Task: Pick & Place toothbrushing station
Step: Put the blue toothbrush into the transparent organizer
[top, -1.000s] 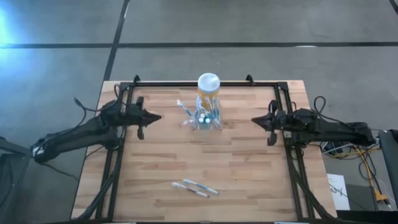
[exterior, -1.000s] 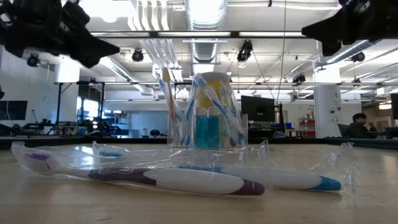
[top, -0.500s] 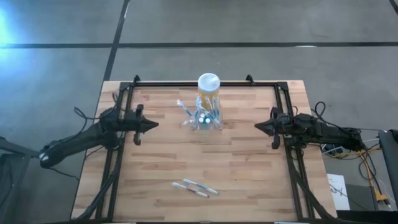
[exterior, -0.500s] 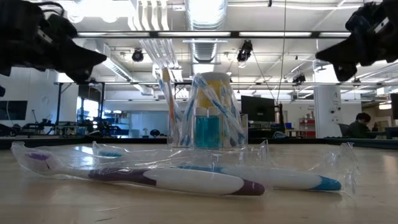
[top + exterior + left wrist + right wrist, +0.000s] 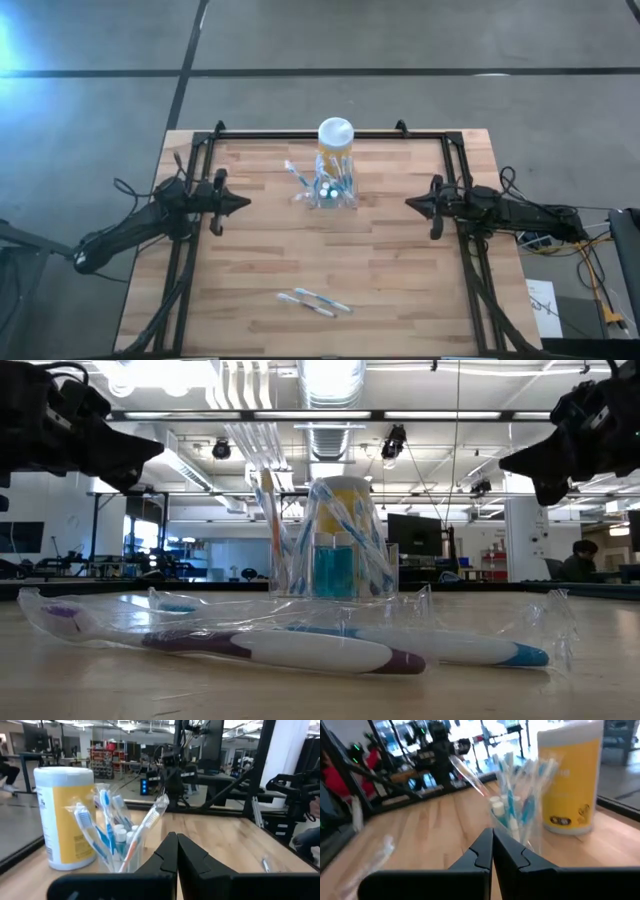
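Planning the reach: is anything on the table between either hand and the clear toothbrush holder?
Nothing visible. Bare wood lies between the left hand, the right hand and the toothbrushing station. The yellow jar stands behind it; the wrapped toothbrushes lie near the front edge.

table (image 5: 400, 270): matt wood planks | toothbrushing station (image 5: 331, 193): clear glossy plastic | toothbrushes (image 5: 300, 648): crinkled film
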You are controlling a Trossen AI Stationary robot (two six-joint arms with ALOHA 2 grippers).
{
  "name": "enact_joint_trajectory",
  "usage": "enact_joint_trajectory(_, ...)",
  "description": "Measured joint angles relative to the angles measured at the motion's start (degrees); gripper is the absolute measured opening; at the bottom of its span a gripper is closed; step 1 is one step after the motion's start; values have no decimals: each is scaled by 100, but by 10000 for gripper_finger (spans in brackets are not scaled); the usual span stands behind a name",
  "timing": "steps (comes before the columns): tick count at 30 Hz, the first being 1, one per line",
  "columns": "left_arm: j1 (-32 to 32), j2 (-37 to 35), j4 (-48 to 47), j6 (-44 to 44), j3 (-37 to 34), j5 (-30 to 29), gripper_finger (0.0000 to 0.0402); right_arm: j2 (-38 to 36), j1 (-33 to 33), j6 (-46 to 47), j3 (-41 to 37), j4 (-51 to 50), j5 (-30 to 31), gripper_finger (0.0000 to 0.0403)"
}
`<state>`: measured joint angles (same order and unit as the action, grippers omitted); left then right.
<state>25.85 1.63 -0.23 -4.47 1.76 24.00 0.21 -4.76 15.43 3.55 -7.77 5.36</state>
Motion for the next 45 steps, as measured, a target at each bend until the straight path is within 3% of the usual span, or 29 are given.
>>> enact_joint_trajectory(16,2,190,-5,-273,-22,12,6,363,1,213,-109,354,-112,8)
enact_joint_trajectory(21,2,229,-19,-154,-24,-42,6,787,1,222,-308,858,-284,8)
enact_joint_trajectory(36,0,721,-40,116,-28,-307,7,2028,-1,376,-306,1277,271,8)
enact_joint_trajectory(45,-1,862,-42,-311,-31,-318,7,2937,170,702,-306,1239,208,8)
